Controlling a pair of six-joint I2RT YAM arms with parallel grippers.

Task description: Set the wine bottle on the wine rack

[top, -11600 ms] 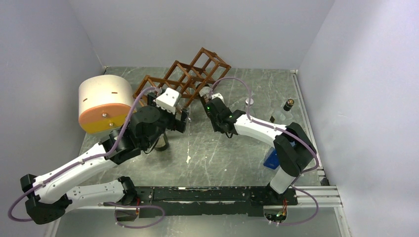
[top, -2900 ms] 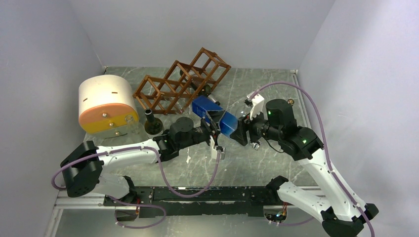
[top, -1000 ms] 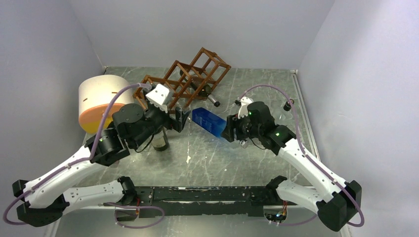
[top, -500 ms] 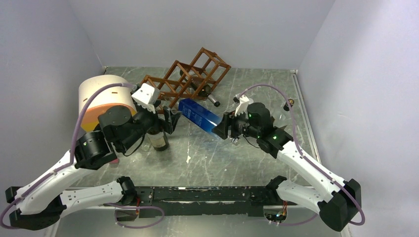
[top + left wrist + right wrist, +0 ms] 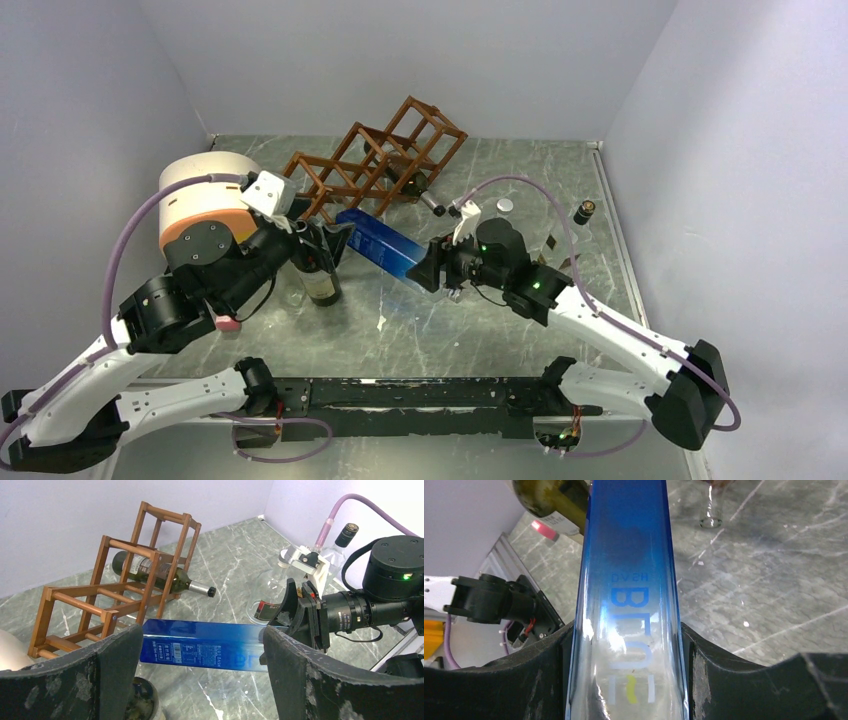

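Top external: blue box [image 5: 378,243] clamped in right gripper [image 5: 432,268].
Rack [image 5: 375,160] at 12 o'clock, a dark bottle in it; left gripper [image 5: 325,238] wide.

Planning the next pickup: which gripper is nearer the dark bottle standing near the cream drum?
Left. The left gripper hangs open just above the dark bottle; the right gripper is off to its right, shut on the blue box.
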